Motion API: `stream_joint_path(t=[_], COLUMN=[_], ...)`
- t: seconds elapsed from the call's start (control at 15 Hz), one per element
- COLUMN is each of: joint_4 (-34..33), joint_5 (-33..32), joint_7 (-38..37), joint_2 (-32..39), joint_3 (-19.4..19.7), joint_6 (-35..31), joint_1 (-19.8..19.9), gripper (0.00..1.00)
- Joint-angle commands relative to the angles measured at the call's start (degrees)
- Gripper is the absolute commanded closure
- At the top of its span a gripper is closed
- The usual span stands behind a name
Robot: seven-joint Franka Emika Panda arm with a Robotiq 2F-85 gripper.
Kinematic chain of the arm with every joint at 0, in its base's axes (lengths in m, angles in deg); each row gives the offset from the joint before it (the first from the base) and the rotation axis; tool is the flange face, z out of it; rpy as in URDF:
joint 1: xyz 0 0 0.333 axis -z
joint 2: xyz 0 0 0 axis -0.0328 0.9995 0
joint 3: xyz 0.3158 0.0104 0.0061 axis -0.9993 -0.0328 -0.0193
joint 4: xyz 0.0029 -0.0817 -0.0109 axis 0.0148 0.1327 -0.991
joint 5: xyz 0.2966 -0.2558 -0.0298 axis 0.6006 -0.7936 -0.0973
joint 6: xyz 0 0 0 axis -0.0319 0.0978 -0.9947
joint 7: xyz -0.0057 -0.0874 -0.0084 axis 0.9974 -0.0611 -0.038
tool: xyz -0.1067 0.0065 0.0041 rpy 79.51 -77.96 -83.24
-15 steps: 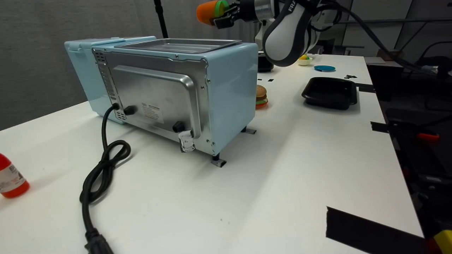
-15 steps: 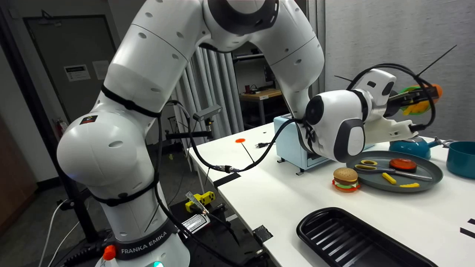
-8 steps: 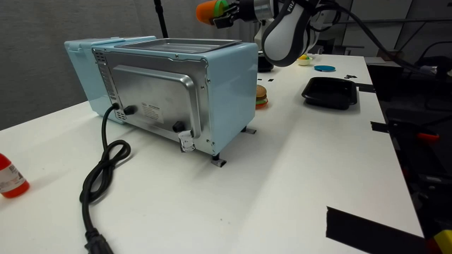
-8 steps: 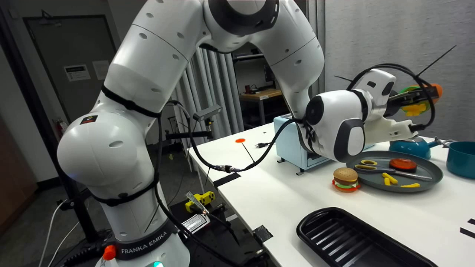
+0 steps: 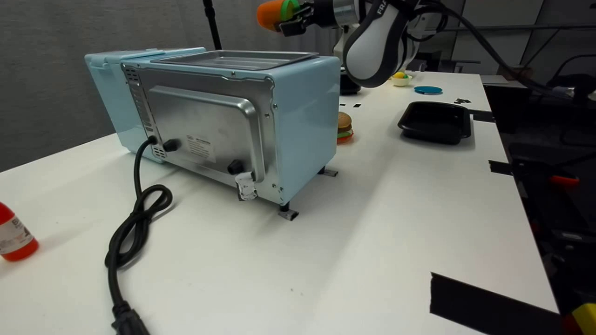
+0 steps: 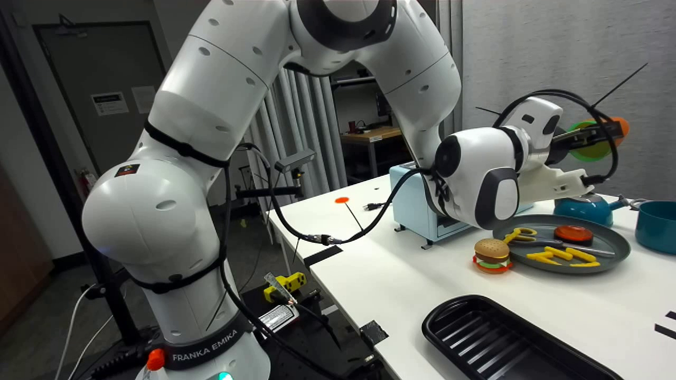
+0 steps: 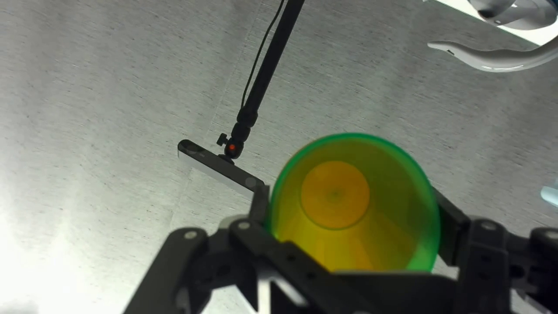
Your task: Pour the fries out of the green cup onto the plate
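Observation:
The green cup (image 7: 348, 248), with its orange lower part, is held in the air by my gripper (image 7: 355, 213), whose fingers (image 7: 260, 204) press on both sides of it. Tipped onto its side, the cup (image 5: 272, 15) has its mouth turned back toward the wrist. No fries show inside it in the wrist view; its lower edge is covered by the gripper. Beneath the cup, in an exterior view, several yellow fries (image 6: 558, 253) lie on the grey plate (image 6: 607, 236), one of them by the scissor handles.
Scissors (image 6: 586, 249) and a red round piece (image 6: 573, 233) share the plate. A toy burger (image 6: 492, 256) touches or nearly touches its rim. Around stand a teal kettle (image 6: 586, 211), a teal pot (image 6: 657, 227), a black tray (image 6: 483, 332) and the light-blue toaster oven (image 5: 307, 121).
Fries that showed at the cup's mouth have dropped out, and more fries lie on the plate than before. The arm and cup have shifted only slightly.

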Motion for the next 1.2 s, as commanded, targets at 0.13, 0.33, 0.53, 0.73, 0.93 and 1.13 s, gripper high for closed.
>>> stream_joint_path(t=[0.13, 0.33, 0.53, 0.73, 0.93, 1.13], joint_4=[-1.5, -1.5, -1.5, -1.6, -0.8, -1.1], joint_5=[2.3, 2.6, 3.7, 5.1, 6.5, 9.4], joint_7=[0.8, -0.2, -0.8, -1.0, 0.5, 1.7], joint_2=[-0.1, -2.1, -4.9, -8.3, -12.6, -15.0], joint_3=[1.1, 1.1, 1.6, 2.7, 4.0, 8.0], joint_6=[1.5, 6.0, 13.1, 21.5, 31.8, 44.3], joint_1=[-1.1, -0.6, -0.5, -0.7, -0.7, -2.3], gripper=[0.42, 0.42, 0.42, 0.42, 0.42, 0.42])
